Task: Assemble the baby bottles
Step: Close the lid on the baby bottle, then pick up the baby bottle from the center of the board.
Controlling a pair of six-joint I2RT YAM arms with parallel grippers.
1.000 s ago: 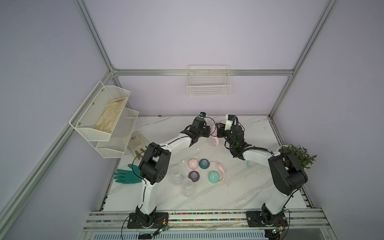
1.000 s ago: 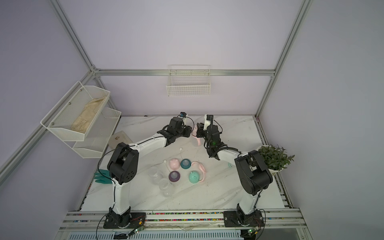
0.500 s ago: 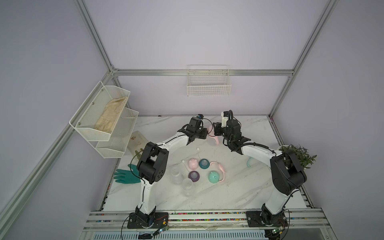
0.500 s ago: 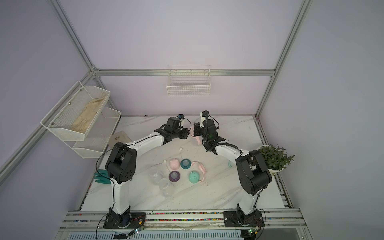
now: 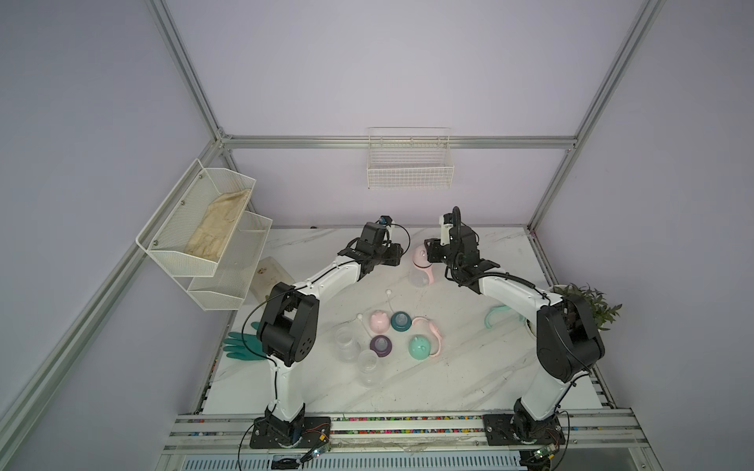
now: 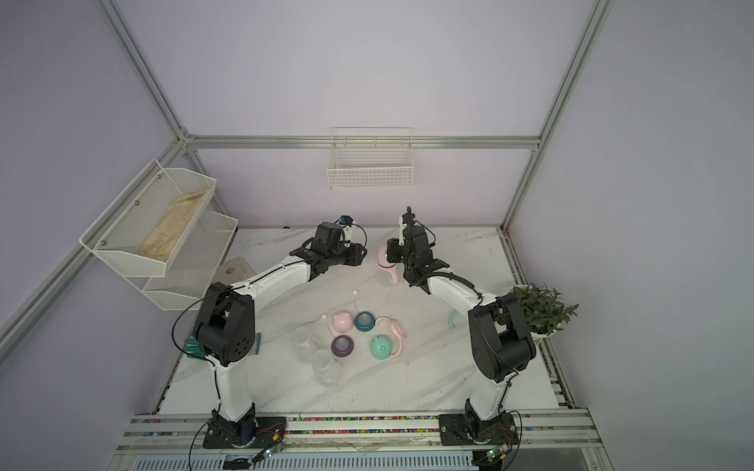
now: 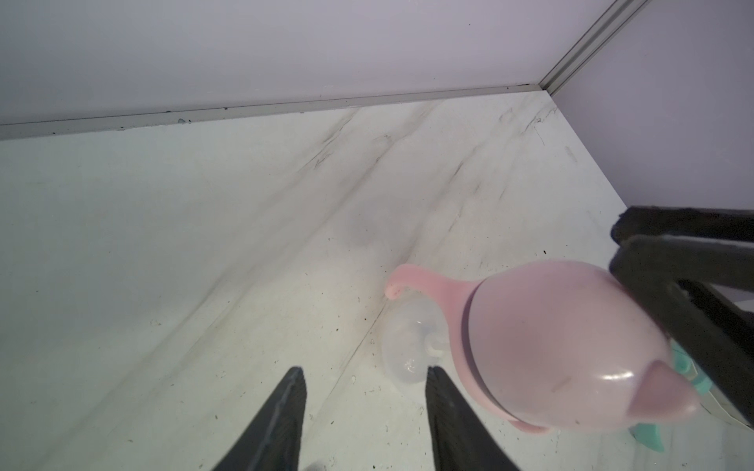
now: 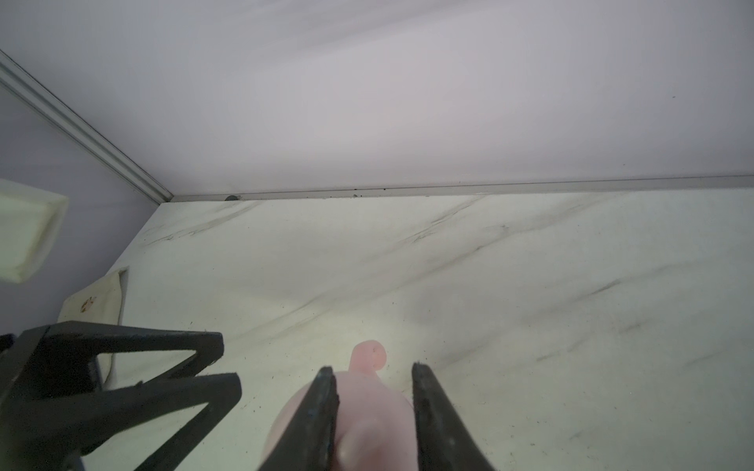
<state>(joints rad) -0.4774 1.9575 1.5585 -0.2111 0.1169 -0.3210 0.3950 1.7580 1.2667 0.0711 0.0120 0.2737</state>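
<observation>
The baby bottles were mostly in parts. Only one stood upright with its pink cap on, at the back of the bench, between my two arms. The right end effector was spread astride the top of this cap, and a little gap showed at one side. The left end effector was just beside the bottle, also spread, with only bare bench between its fingers.

The loose parts lay near the middle of the bench, well apart from both end effectors. I saw two clear bottle bodies, a pink eared cap, a mint cap, a teal collar, a purple collar and two thin straws. A pink handle ring lay against the mint cap. The right arm hid part of a mint handle ring.

A green glove lay at the left edge, partly behind the left arm. A potted plant stood at the right edge.

The bench was white with grey marble veins and small dark specks. The walls were pale lilac with aluminium frame bars. A wire basket hung on the back wall. On the left wall hung a two-tier mesh shelf holding a beige cloth.
</observation>
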